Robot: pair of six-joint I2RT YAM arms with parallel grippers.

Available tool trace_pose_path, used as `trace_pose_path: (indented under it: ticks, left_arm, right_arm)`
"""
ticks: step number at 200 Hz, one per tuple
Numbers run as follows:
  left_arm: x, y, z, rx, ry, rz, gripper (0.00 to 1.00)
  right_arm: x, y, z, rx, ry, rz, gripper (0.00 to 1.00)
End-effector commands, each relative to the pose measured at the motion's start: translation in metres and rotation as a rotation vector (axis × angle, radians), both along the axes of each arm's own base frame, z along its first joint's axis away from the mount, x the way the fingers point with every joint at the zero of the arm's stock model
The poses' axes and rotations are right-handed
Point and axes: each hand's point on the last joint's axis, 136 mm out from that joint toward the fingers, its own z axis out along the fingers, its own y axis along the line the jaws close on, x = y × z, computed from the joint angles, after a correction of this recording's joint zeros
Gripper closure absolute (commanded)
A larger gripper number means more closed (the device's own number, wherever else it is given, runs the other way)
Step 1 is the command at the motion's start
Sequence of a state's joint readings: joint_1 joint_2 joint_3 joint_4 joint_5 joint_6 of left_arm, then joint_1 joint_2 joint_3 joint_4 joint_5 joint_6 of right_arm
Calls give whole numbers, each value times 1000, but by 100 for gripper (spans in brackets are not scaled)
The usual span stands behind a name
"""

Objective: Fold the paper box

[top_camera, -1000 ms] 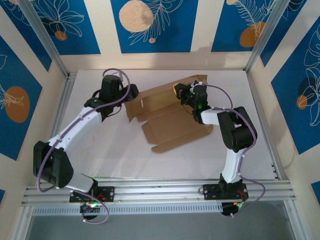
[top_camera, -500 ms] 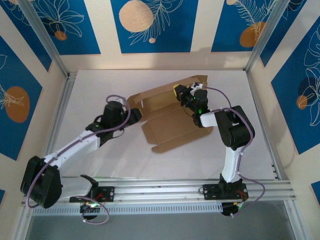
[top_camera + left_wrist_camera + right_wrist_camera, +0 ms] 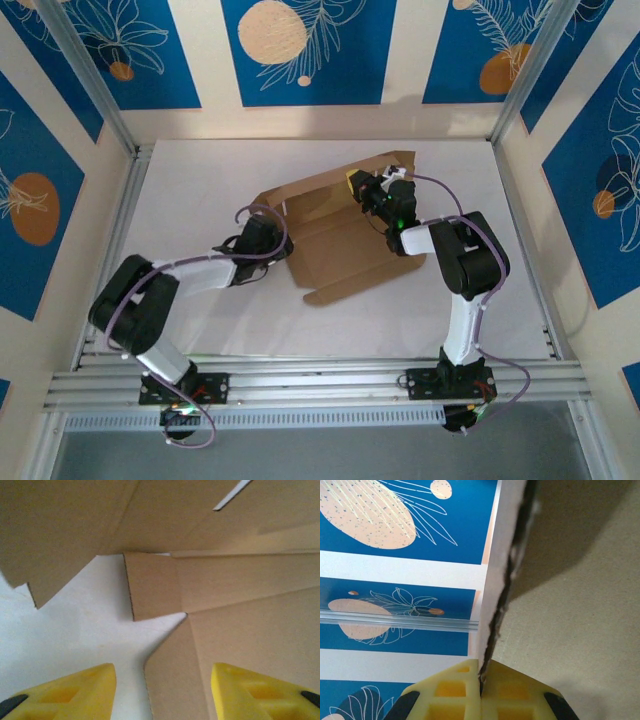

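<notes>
White table (image 3: 190, 170), enclosed by blue-patterned walls (image 3: 300, 50). The box (image 3: 340, 250) lies mid-table, mostly unfolded and flat, with its far right flap raised. The right gripper (image 3: 358, 186) is clenched on that flap's edge, cardboard pinched between its fingers (image 3: 450, 690). The left gripper (image 3: 278, 243) is released, fingers spread, low at the box's left edge.

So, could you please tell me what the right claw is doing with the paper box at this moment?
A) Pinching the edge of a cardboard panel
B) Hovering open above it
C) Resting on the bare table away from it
A: in the right wrist view the right claw has its jaws shut on the thin edge of a panel of the paper box.
</notes>
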State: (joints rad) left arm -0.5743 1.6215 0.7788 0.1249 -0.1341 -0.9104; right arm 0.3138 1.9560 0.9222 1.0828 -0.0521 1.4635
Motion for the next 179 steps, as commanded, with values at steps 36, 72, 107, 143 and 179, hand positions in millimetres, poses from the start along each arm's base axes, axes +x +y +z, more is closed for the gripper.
trace_pose_path:
  ticks: [36, 72, 107, 143, 179]
  left_arm:
    - [39, 0, -4, 61, -66, 73, 42]
    - [58, -19, 1, 4, -115, 41, 45]
    - [70, -31, 10, -13, -157, 11, 47]
    - [78, -44, 22, -57, -188, -19, 48]
    - [81, -54, 34, -77, -226, -58, 48]
  right_arm:
    - [-6, 4, -11, -44, 14, 26, 100]
    - [-5, 8, -16, -26, 23, 41, 100]
    - [-4, 14, -19, -7, 24, 60, 100]
    - [-4, 20, -22, -12, 30, 77, 100]
    - [-4, 23, -25, -1, 37, 88, 100]
